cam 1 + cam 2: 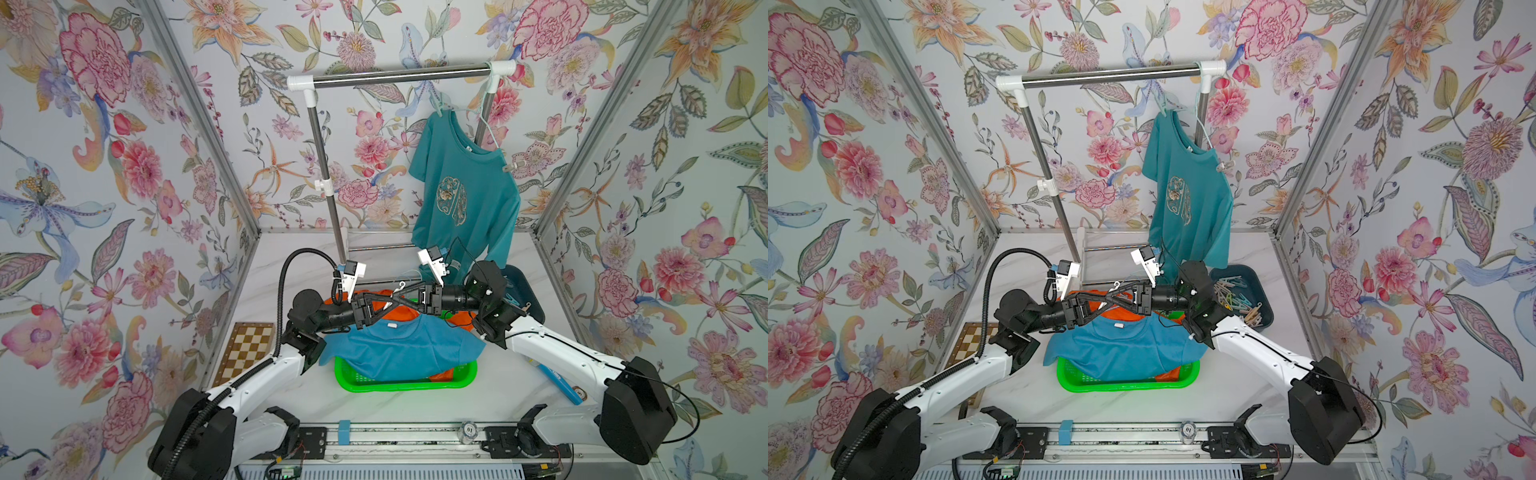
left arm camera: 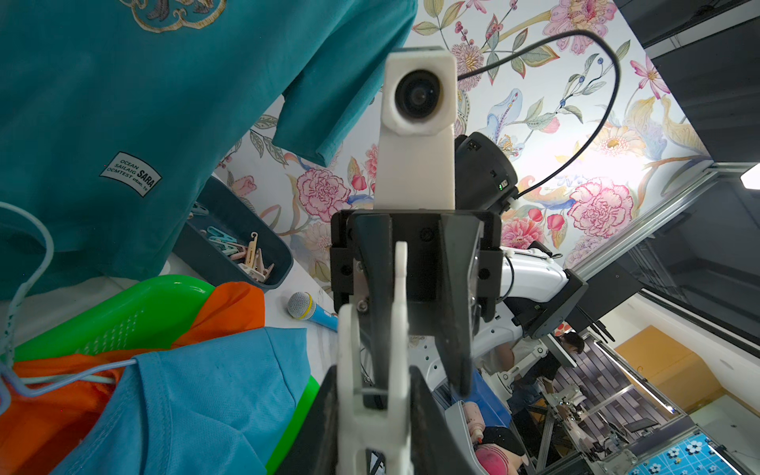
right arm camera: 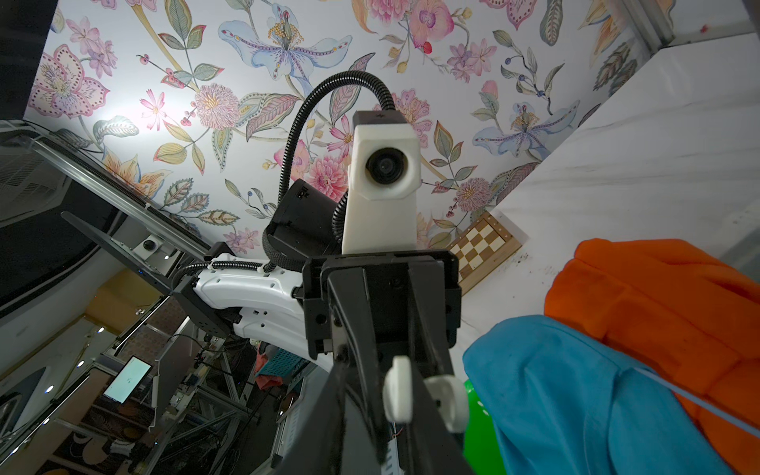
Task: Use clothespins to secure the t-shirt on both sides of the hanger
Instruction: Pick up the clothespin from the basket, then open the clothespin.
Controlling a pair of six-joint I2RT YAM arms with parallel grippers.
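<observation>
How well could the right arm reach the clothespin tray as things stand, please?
Probably yes: the tray of clothespins lies uncovered beside its elbow, but the right tool must first back off the white clothespin in the left tool.

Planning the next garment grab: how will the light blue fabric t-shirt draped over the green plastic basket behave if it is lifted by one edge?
Probably floppy: the light blue t-shirt sags over the rim of the green plastic basket and follows the orange garment beneath it. It is likely light, being thin cloth. Lifting it may drag that orange garment along.

Marble table (image 1: 415, 405) bears green basket (image 1: 395, 387), chessboard (image 1: 247, 351), dark bin (image 1: 1263, 289), microphone (image 2: 312, 312).
</observation>
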